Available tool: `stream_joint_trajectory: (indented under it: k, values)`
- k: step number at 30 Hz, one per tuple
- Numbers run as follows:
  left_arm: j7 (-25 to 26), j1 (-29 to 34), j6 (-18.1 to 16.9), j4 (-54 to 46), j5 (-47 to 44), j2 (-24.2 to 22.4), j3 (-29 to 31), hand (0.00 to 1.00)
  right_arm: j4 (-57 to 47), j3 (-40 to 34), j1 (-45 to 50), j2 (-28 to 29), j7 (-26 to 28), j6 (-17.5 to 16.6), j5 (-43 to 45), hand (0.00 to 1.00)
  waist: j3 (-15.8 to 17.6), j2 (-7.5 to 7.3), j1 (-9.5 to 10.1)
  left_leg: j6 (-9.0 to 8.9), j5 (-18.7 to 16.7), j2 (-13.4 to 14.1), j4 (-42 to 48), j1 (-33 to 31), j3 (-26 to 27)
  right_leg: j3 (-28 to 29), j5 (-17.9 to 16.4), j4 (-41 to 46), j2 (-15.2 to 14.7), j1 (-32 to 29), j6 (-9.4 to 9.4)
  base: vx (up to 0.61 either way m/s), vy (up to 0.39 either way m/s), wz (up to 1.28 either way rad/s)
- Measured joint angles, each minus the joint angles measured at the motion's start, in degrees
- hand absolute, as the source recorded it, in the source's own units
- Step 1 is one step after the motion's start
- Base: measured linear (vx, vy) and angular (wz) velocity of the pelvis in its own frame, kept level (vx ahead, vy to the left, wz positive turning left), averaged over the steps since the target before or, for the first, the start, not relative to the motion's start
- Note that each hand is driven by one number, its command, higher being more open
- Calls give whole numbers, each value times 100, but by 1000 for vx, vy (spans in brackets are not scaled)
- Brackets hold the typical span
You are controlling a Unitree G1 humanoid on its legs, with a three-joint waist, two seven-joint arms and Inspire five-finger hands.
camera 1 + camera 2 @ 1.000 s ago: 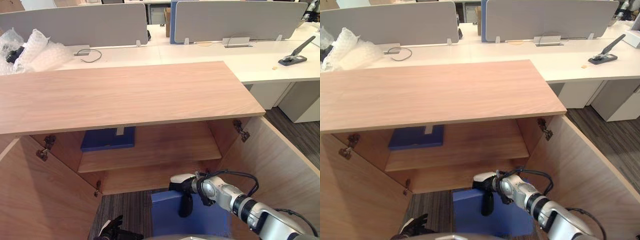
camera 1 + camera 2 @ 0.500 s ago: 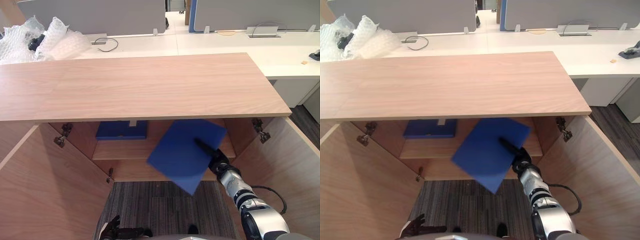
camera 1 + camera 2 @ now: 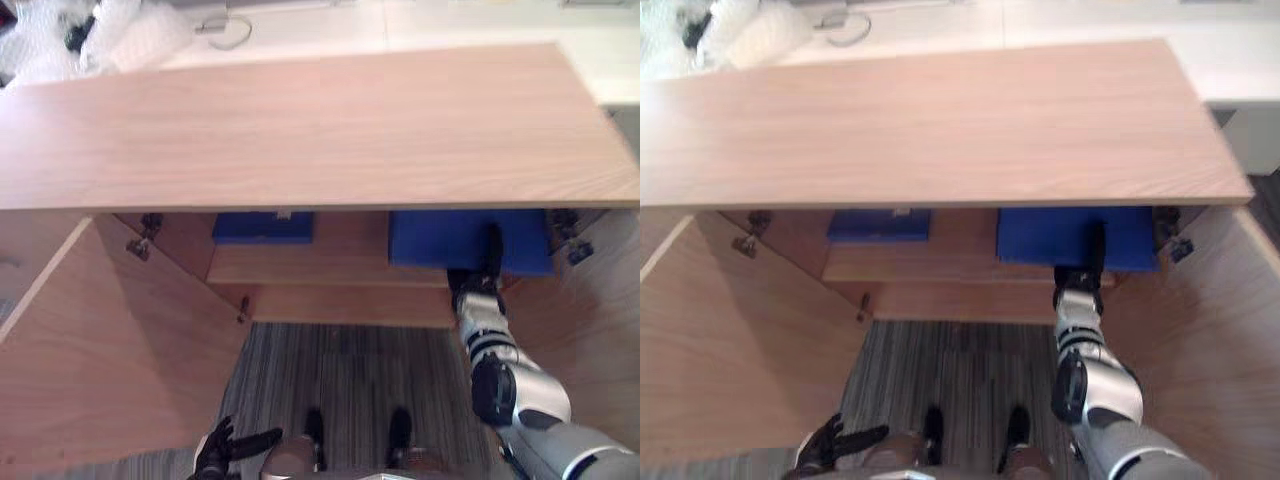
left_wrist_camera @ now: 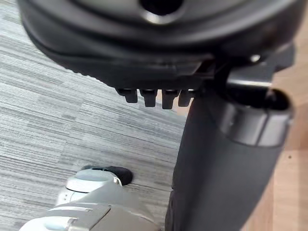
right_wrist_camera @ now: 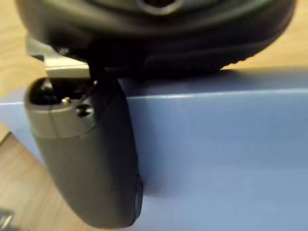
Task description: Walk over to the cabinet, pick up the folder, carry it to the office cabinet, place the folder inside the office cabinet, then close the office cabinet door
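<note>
The blue folder [image 3: 440, 240] lies flat on the right part of the office cabinet's shelf [image 3: 330, 268], half hidden under the wooden top [image 3: 300, 120]. My right hand [image 3: 482, 285] reaches into the cabinet at the folder's front edge. Its thumb [image 5: 91, 159] lies on the folder's upper face [image 5: 216, 159], and the folder is pinched in the hand. A second blue folder [image 3: 262, 227] rests on the left part of the same shelf. My left hand [image 3: 225, 450] hangs low over the carpet with relaxed fingers, holding nothing.
Both cabinet doors stand wide open: the left door [image 3: 110, 350] and the right door [image 3: 600, 330]. Grey striped carpet [image 3: 340, 370] lies between them. Bubble wrap [image 3: 120, 25] and a cable sit on the white desk behind the cabinet.
The camera has tipped down and come closer. My right hand has carried the folder from a tilted pose in front of the cabinet to flat on the shelf's right side.
</note>
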Motion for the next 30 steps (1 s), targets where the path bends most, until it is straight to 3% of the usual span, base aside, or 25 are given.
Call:
stream_joint_trajectory:
  k: [3,9,18,28,29,30]
  values:
    - [41,-95,-21,-349,-202,-53,-36,100,-213,-111,-660,-268,-398,-102,111,0,196,42,65,66,-472,-200,1221,-994,-71,-19,-825,1831,-469,-1175,27,-135,-22,40]
    - [52,-87,15,-572,-304,-268,-22,100,-215,642,-1642,-776,-918,174,-357,0,519,99,127,114,-1101,-369,2725,-2057,-72,150,-1588,3521,-918,-2276,68,-125,-62,15]
    - [54,-81,80,-963,-356,-445,-20,100,-214,1099,-2782,-1106,-1271,348,-356,0,627,281,270,88,-1547,-414,3795,-2885,-13,323,-2147,4752,-1193,-3189,-35,-3,-61,5]
    - [57,-172,148,-1069,-404,-482,-21,100,-217,1438,-2939,-1688,-1591,278,-306,0,679,401,296,91,-1559,-513,4270,-3554,-37,409,-2252,5289,-1369,-3874,-33,-18,-48,8]
    - [58,-176,167,-1072,-404,-485,-21,100,-217,1437,-2943,-1702,-1661,241,-195,100,683,413,293,89,-1564,-533,4309,-3603,-35,430,-2273,5359,-1395,-3940,-32,-8,-55,5]
    - [63,-177,193,-1087,-404,-488,-21,100,-222,1436,-2949,-1711,-1698,209,-69,100,693,435,291,87,-1564,-538,4352,-3647,-39,434,-2288,5412,-1408,-3990,-39,3,-63,6]
